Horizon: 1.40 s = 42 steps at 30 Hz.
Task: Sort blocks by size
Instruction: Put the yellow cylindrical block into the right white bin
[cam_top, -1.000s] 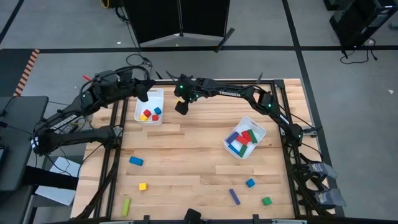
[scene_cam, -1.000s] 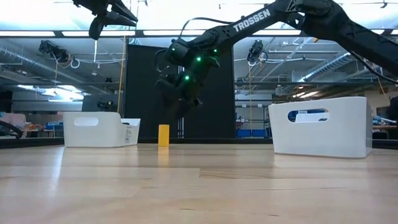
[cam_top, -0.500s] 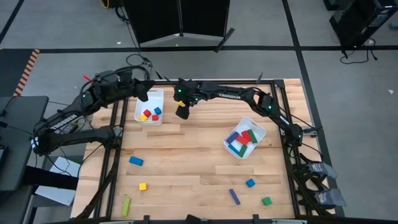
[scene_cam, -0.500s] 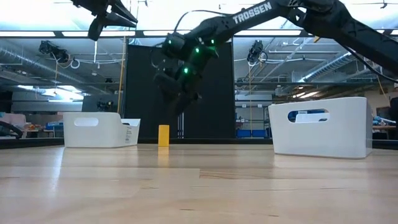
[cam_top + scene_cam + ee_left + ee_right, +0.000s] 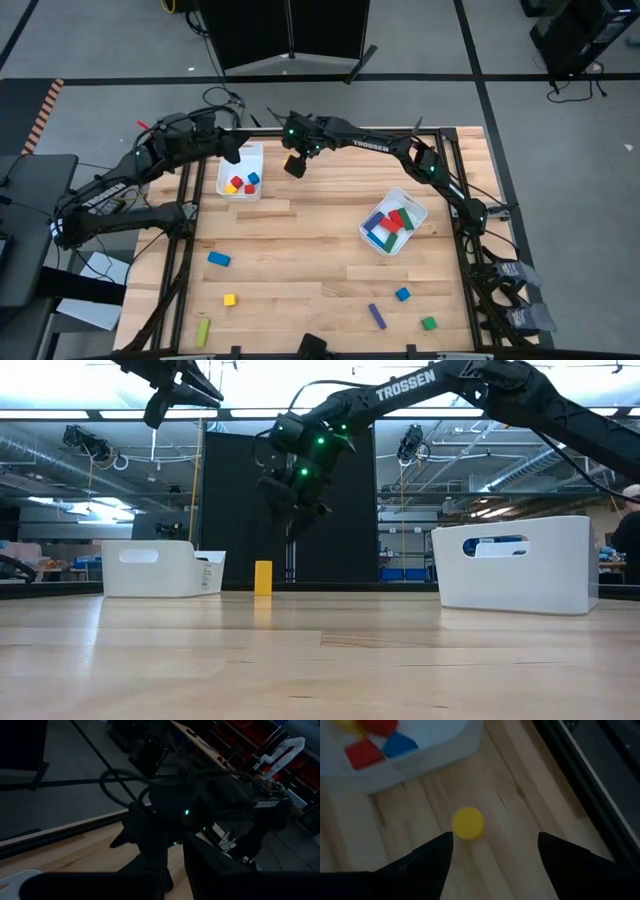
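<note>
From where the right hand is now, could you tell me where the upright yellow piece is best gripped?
Take the yellow piece by its upper sides, coming straight down. It stands on end on the table, taller than wide, near the white bin, so its sides probably offer the best hold. The right hand is open above it.

Seen from above, the right claw (image 5: pixel 295 166) hides the yellow block (image 5: pixel 468 823) standing beneath it. The left wrist camera shows dark arm shapes. The left claw (image 5: pixel 165 398) is cut off by the low view's top edge.
</note>
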Tool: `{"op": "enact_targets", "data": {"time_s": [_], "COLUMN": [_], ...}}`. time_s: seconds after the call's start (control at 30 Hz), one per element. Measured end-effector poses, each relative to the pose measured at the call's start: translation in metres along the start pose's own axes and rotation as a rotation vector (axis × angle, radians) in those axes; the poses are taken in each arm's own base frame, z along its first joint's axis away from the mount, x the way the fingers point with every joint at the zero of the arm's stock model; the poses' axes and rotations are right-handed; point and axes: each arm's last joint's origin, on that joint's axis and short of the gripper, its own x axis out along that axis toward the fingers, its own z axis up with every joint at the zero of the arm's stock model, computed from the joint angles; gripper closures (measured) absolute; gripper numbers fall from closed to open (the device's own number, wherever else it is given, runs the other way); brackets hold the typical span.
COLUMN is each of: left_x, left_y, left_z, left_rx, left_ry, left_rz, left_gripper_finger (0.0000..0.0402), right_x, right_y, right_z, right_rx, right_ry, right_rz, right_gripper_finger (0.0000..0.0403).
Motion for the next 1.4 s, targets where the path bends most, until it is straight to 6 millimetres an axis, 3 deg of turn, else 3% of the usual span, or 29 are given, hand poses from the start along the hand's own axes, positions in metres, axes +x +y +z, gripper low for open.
{"op": "enact_targets", "data": {"time_s": [0.2, 0.43, 1.23, 1.4], "left_x": [0.007, 0.012, 0.012, 0.012], "left_y": [0.0, 0.0, 0.0, 0.0], "left_z": [-0.001, -0.003, -0.003, -0.003], "left_rx": [-0.002, -0.016, -0.016, -0.017], "left_ry": [0.02, 0.051, 0.05, 0.048], "left_rz": [0.003, -0.02, -0.02, -0.021], "left_gripper_finger": [0.0333, 0.0334, 0.0334, 0.0334], "right_x": [0.007, 0.022, 0.037, 0.05], "right_y": [0.007, 0.023, 0.022, 0.038], "right_z": [0.002, -0.002, -0.004, -0.012], "right_rx": [0.092, 0.031, -0.106, -0.155], "right_ry": [-0.028, -0.028, -0.046, -0.004], "right_rz": [0.105, 0.024, 0.04, 0.022], "right_gripper_finger": [0.0097, 0.0093, 0.0103, 0.0103]}}
